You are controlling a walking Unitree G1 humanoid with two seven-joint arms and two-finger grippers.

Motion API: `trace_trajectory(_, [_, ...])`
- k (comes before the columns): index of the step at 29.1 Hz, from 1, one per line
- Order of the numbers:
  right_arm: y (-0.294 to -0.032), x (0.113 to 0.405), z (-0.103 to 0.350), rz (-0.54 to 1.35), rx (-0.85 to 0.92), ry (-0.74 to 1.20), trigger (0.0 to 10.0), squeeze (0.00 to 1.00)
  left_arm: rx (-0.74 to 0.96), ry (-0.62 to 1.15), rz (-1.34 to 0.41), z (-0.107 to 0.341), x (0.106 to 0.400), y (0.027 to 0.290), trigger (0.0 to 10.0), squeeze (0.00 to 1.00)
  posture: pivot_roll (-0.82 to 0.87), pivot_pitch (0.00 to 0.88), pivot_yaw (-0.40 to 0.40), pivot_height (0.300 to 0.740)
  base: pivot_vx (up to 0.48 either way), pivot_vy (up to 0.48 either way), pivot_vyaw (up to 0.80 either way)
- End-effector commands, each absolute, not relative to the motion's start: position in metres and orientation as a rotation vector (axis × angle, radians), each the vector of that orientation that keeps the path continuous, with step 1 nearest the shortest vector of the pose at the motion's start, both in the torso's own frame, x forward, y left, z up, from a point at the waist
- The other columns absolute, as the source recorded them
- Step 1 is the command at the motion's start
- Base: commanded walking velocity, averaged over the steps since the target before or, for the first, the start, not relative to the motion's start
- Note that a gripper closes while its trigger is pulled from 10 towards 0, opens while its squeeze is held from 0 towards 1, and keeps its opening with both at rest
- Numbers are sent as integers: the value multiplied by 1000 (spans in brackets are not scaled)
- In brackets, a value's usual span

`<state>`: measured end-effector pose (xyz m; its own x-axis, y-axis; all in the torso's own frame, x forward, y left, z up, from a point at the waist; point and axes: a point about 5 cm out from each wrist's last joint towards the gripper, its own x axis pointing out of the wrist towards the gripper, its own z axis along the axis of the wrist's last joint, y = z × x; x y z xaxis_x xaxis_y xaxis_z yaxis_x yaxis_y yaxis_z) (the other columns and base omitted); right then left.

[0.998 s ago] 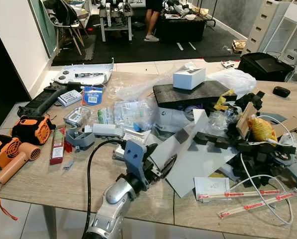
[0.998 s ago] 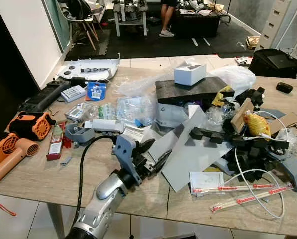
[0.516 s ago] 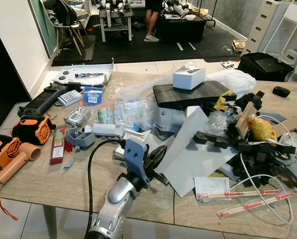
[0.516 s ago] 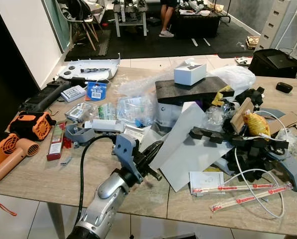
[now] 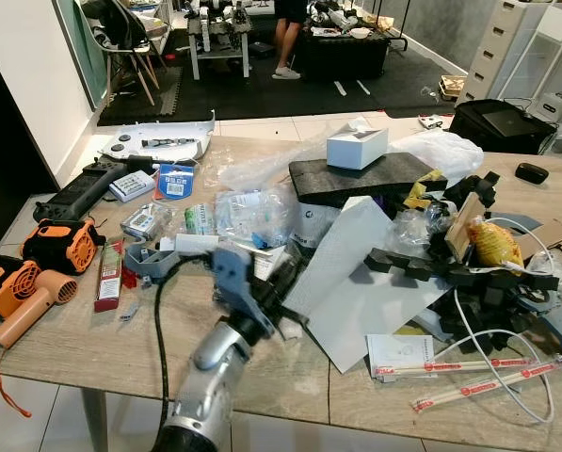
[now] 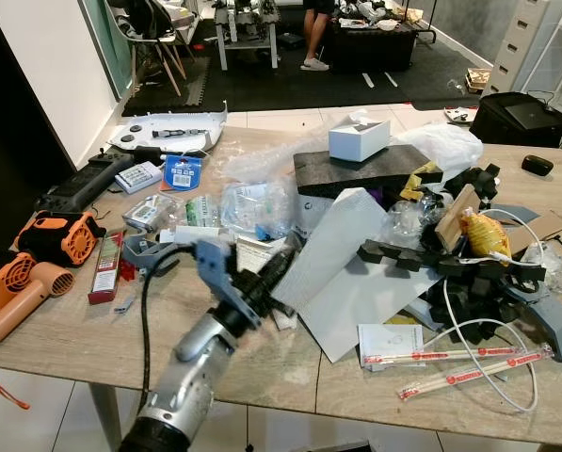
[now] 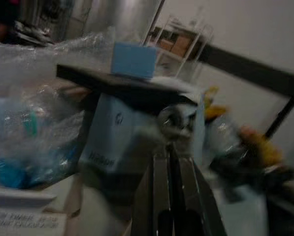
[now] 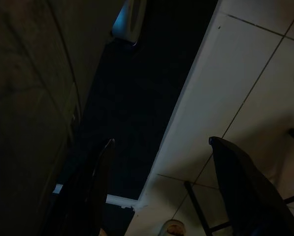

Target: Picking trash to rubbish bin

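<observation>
Beside the black foam slab (image 5: 361, 176), the left gripper (image 5: 282, 281) is next to the tilted white rectangular sheet (image 5: 342, 259) above the cluttered wooden table (image 5: 64, 344), while the right gripper (image 8: 159, 189), fingers spread apart, hangs over tiled floor (image 8: 235, 78).

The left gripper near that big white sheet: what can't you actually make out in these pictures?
- Left gripper: blurred by motion in both eye views; the left wrist view shows its fingers together, but not clearly whether they pinch the white sheet.
- Rubbish bin: I cannot pick one out.
- Under the sheet: whatever lies there is covered.
- Right gripper: open in the dark right wrist view, over floor tiles.
</observation>
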<state>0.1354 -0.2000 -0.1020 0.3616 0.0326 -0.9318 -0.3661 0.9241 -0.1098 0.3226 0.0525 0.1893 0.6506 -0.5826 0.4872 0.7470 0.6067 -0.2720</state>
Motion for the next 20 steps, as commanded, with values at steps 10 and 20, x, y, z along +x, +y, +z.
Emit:
trace_trajectory(10, [-192, 127, -106, 277, -295, 1201, 10000, 0, -321, -293, -1080, 181, 300, 35, 10000, 1000, -123, 204, 73, 740, 0, 0, 0])
trace_trajectory(20, [-192, 124, -107, 276, -292, 1208, 10000, 0, -195, -296, -941, 179, 311, 42, 10000, 1000, -126, 209, 75, 740, 0, 0, 0])
